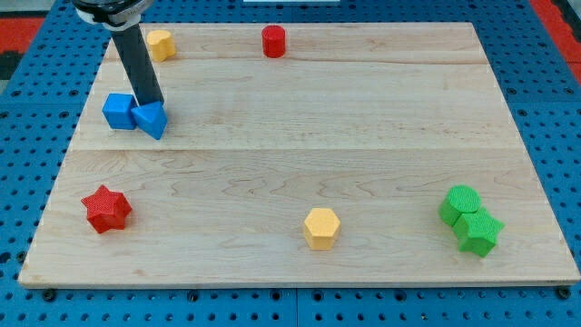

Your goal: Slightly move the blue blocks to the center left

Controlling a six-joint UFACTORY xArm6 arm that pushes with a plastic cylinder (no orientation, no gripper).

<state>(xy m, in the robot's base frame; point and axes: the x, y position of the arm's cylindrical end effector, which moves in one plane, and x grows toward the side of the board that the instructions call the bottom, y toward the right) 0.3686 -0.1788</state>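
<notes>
Blue blocks: a blue cube point(118, 111) and a blue wedge-like block point(152, 119), touching, at the view's left of the surface point(300, 154), above its middle.
My tip point(152, 104): at the pair's upper side, seemingly touching the wedge; contact is hard to judge.
Claw: none fitted, only the rod.
Risk: an off-centre push could split the pair or spin the wedge.
Edges: the left edge is near; overshoot sends the cube off.
Open room: downward, before the red star point(106, 208).

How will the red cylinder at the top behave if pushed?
The red cylinder stands upright on its flat end, so it would probably slide, not roll. It looks squat, so tipping seems unlikely. Its round side may slip off my tip.
</notes>
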